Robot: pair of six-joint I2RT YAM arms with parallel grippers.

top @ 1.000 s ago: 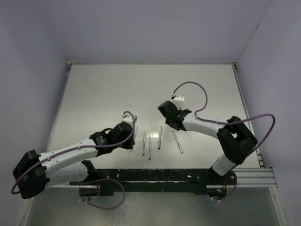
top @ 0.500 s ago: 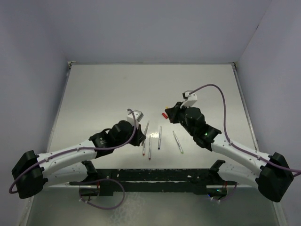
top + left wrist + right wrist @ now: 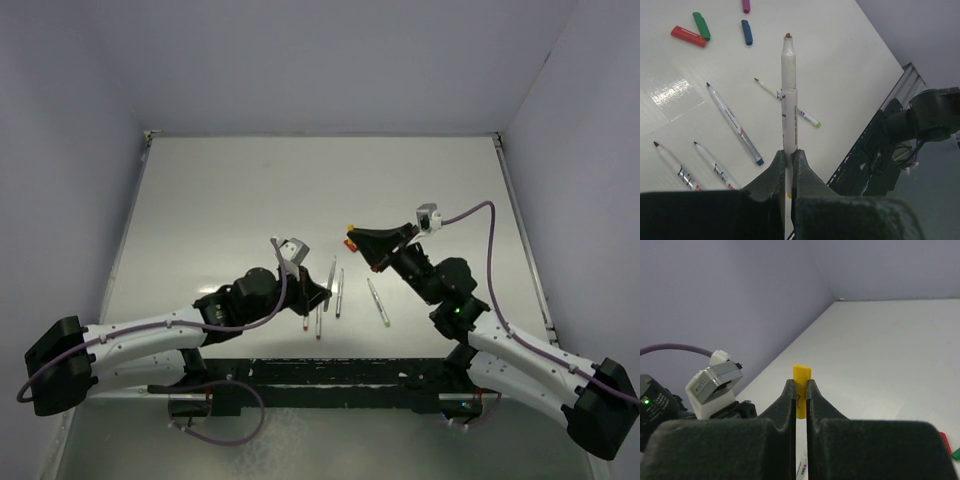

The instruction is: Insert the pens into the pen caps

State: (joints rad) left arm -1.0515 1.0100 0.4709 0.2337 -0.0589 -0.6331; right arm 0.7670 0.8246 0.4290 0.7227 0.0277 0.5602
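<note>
My left gripper is shut on a pale-barrelled pen and holds it above the table, tip pointing away. In the top view this gripper holds the pen near centre. My right gripper is shut on a yellow cap, raised off the table; in the top view the gripper faces the left one, the cap at its tip. Several pens lie on the table. Red, green, blue and purple caps lie beyond them.
The black rail runs along the table's near edge by the arm bases. Grey walls close the table on the left, back and right. The left wrist camera shows just left of the yellow cap. The red cap lies under the right gripper.
My left gripper has moved right and lifted a pen off the table. My right arm has swung round and risen, its gripper now pointing left with the yellow cap.
</note>
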